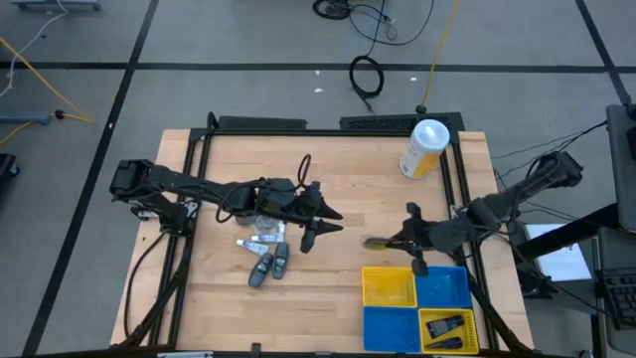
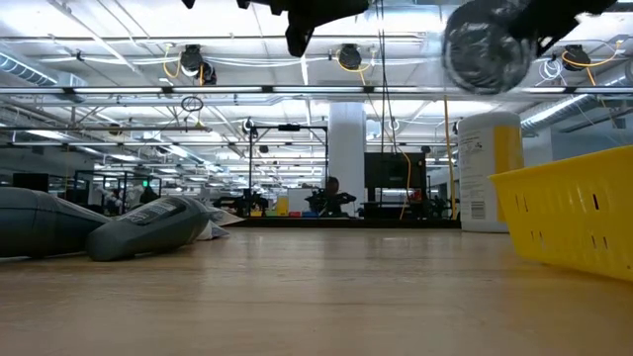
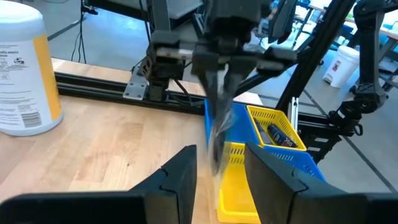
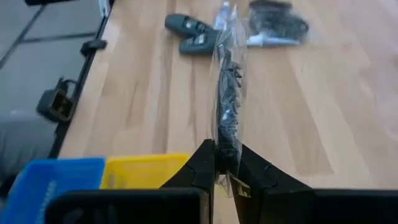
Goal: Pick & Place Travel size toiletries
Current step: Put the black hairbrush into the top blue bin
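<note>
Clear wrap around a greyish round piece (image 4: 227, 99) is pinched by one edge between the fingers of the right gripper (image 4: 225, 163), so the packet sticks out edge-on past the fingertips, clear of the table (image 1: 338, 189); in the low view it shows as a blurred round shape (image 2: 488, 44) high above the wood. Held that way, it can likely be dropped straight into a compartment without the fingers entering. In the high view the right gripper (image 1: 401, 240) sits just beyond the bin (image 1: 415, 309), next to its yellow compartment (image 1: 389, 286), which suggests a carry that is almost over. Two dark grey pieces (image 1: 446, 326) already lie in the other yellow compartment, at the bin's near right. The left gripper (image 1: 320, 221) hovers above the table's middle with its fingers spread and nothing between them, pointing toward the bin, probably waiting its turn. Just beside it lie the remaining toiletries: two dark grey pieces (image 1: 270, 266), small white tubes (image 1: 263, 242) and another wrapped piece (image 1: 264, 225), bunched together within the left arm's reach. A canister (image 1: 424, 147) stands upright at the far right, well apart from the work.
</note>
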